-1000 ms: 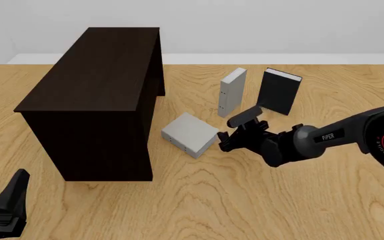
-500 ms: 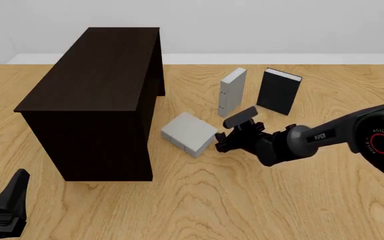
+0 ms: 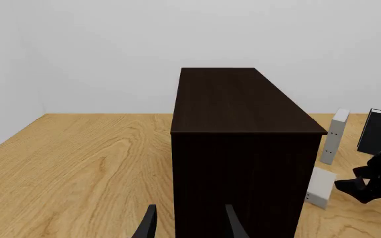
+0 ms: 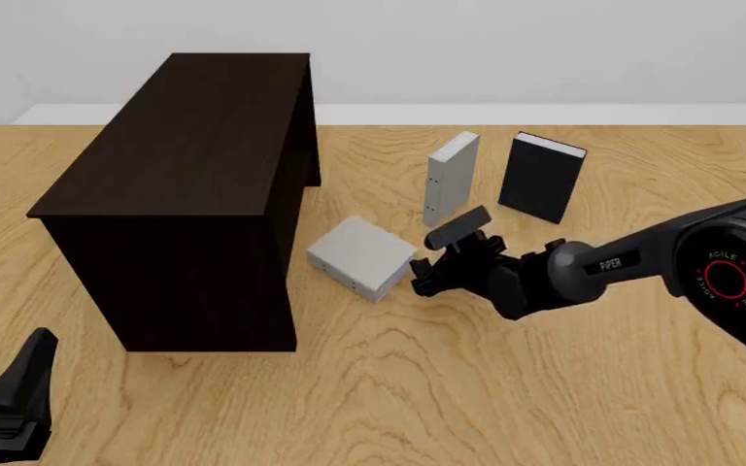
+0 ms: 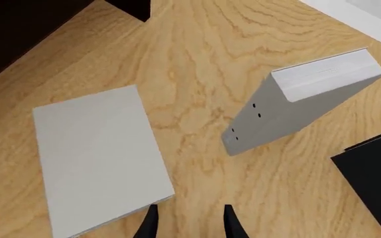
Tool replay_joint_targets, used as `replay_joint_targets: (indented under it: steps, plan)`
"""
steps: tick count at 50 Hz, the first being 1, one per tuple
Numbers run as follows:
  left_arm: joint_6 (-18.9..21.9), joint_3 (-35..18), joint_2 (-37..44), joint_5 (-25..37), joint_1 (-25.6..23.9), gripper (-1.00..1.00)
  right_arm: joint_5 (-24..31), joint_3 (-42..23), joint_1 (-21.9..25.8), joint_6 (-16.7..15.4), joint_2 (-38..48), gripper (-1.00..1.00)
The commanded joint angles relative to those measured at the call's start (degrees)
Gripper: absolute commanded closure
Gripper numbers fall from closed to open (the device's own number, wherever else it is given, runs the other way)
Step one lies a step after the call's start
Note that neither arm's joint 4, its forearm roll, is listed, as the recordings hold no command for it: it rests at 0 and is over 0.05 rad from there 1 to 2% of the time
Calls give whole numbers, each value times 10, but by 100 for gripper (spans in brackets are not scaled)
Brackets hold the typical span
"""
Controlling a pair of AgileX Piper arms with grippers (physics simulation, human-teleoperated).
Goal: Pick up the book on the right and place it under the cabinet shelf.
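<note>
left gripper (image 4: 16, 393) idle, fingers parted, nearest camera | right gripper (image 4: 425, 267) fingers parted, empty | the book (image 4: 360, 257) lay flat just left of its fingertips | cabinet shelf (image 4: 191, 184) left beyond book | slim grey book (image 4: 451, 177) upright beyond gripper | black book (image 4: 542, 177) far-right

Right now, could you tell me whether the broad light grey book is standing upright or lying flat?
Lying flat. The broad grey book rests cover-up on the table, unlike the narrow grey book standing behind it.
</note>
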Motion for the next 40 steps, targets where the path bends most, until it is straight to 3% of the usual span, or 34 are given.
replay_joint_targets:
  steps: [1,40]
  plan:
    - [0,0,0,0,0,-100,13,-21,16,16,1,-100]
    - [0,0,0,0,0,-100,43,-86,51,18,30,-100]
